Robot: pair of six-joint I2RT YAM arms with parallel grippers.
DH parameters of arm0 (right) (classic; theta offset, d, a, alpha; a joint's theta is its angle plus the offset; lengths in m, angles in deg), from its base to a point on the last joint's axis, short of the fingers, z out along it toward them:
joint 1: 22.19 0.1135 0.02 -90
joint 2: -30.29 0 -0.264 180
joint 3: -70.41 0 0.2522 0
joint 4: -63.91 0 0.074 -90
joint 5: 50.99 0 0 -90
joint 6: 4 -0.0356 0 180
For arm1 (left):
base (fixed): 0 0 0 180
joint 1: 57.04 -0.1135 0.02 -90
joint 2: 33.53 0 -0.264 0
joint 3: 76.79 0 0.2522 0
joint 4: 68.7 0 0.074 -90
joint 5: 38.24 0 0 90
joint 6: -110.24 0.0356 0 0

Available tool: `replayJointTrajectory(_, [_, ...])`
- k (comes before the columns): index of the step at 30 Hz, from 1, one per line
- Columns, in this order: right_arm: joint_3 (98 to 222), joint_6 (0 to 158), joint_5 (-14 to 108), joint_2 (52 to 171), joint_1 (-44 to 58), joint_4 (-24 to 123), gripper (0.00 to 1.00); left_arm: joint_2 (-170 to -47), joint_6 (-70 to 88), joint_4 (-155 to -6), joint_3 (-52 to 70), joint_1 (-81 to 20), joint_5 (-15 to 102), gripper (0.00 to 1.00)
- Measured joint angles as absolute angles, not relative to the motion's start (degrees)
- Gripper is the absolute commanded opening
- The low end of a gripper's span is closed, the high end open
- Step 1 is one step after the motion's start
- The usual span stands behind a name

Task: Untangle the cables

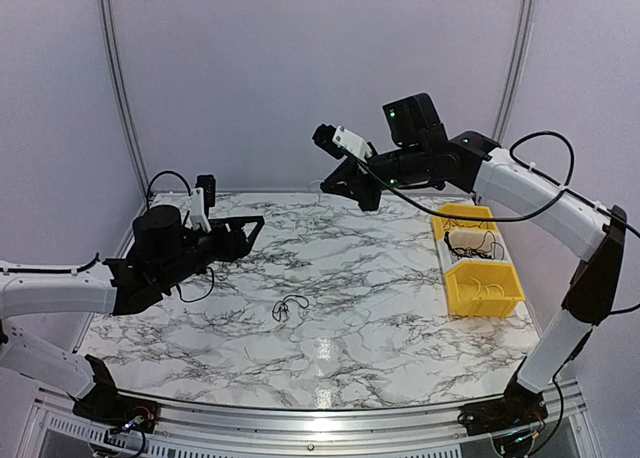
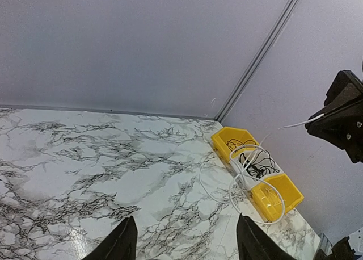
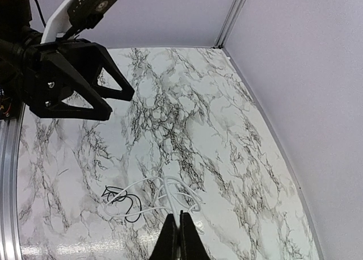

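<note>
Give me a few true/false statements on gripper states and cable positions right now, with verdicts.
1. The right gripper is shut on the white cable. True.
2. The left gripper is shut on the black cable. False: it is open and holds nothing; that cable lies on the table.
3. Two yellow bins stand along the table's right side. True.
4. The right gripper rests on the table. False: it is raised in the air, with the white cable hanging from it.

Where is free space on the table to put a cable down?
Bare marble between the black cable and the yellow bins, and along the near edge. Crowded: by the bins, and below the right gripper, where a white cable hangs.
</note>
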State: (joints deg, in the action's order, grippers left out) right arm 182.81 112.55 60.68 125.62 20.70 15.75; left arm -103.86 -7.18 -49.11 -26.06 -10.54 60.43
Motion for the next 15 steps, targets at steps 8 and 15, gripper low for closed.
replayJointTrajectory(8, [182.81, 112.57, 59.20, 127.59, 22.89, 16.21, 0.00, -111.55, -7.36, -49.11, -20.25, -9.45, 56.84, 0.65])
replayJointTrajectory(15, [182.83, 112.55, 58.91, 128.31, 25.16, 16.19, 0.00, -118.19, -7.16, -49.20, -17.19, -9.30, 55.66, 0.61])
